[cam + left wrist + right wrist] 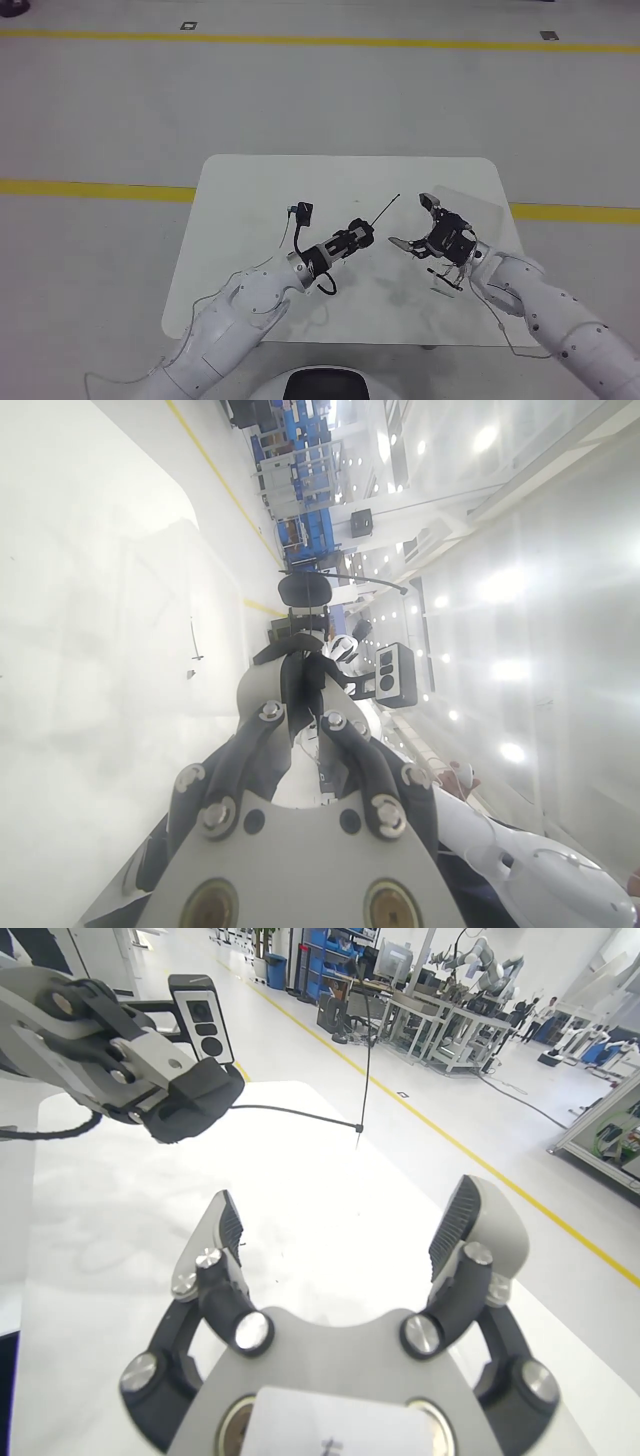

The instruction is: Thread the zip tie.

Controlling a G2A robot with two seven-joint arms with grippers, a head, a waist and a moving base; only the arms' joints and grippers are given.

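Note:
A thin black zip tie sticks out of my left gripper, which is shut on one end of it above the middle of the white table. In the right wrist view the strap runs from the left gripper to a small head. From that head a second thin black length rises and a short tip pokes below. My right gripper is open with nothing between its ribbed pads. It faces the zip tie's free end from a short way off. The left wrist view shows the shut fingers.
One small thin piece lies on the table beside the right arm, and it shows as a thin line in the left wrist view. The table's far edge lies beyond both grippers. Yellow floor lines run past the table.

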